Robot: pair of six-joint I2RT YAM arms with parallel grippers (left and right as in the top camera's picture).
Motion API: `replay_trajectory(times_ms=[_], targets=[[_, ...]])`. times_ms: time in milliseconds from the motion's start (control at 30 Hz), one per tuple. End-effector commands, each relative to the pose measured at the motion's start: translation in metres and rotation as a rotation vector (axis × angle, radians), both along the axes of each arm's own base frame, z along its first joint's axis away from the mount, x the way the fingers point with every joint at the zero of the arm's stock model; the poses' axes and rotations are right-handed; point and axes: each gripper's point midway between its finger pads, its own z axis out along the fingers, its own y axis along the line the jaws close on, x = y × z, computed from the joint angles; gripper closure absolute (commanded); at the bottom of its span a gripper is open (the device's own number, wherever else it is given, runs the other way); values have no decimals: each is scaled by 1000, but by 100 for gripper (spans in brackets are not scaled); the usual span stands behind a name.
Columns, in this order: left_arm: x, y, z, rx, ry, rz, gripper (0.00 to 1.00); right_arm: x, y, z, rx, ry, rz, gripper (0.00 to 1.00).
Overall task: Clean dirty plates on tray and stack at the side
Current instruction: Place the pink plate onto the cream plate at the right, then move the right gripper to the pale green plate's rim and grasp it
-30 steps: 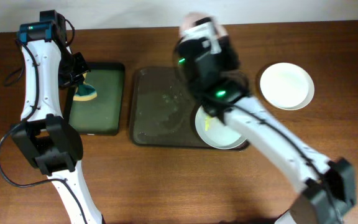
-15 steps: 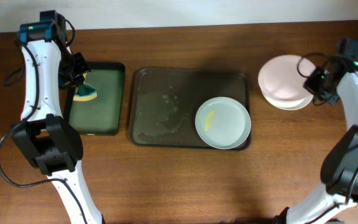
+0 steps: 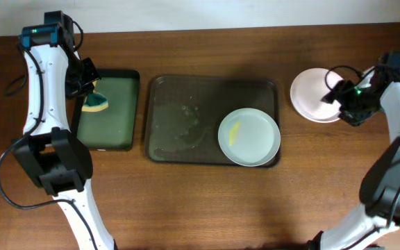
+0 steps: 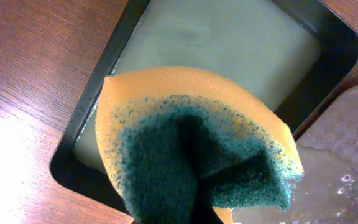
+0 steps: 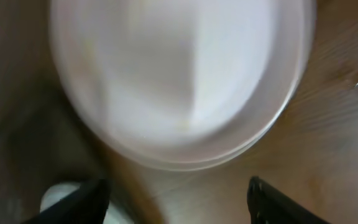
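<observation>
Right wrist view: the right gripper (image 5: 178, 202) stands wide open and empty, just off the blurred stack (image 5: 179, 81) on the table beside the tray (image 3: 186, 80). The left gripper (image 3: 89, 94) pinches the sponge (image 4: 191, 162) over the basin (image 4: 241, 43). One smeared plate (image 3: 255, 142) lies in the tray's right-front corner. It is likely stiff, light, slick and breakable, best gripped by its rim.

Plates (image 5: 185, 81) blurred in right wrist view, top edge cropped, count unclear
</observation>
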Motion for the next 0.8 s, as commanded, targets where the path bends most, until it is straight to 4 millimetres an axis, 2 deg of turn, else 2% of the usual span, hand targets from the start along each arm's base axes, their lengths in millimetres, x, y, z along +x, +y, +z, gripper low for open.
replay_trajectory(times_ms=[0, 33, 67, 133, 333, 567, 667, 767], targets=[[-3, -2, 11, -2, -28, -17, 100, -16, 62, 48, -11, -57, 207, 30], [-2, -2, 10, -2, -28, -17, 100, -25, 76, 48, -42, -19, 247, 28], [-2, -2, 9, -2, -28, -17, 100, -32, 87, 45, -86, 20, 287, 0], [-1, -2, 8, -1, -30, -17, 100, -40, 105, 37, -153, 80, 330, 2], [14, 1, 7, 8, -88, -17, 100, -61, 152, -1, -265, 185, 255, 2], [14, 1, -10, 6, -74, -16, 100, -84, 155, -18, -305, 267, 223, 2], [15, 1, -29, 4, -64, -16, 100, -106, 152, -34, -299, 346, 197, 1], [15, 1, -53, 3, -61, -16, 100, -116, 157, -50, -258, 367, 203, 1]])
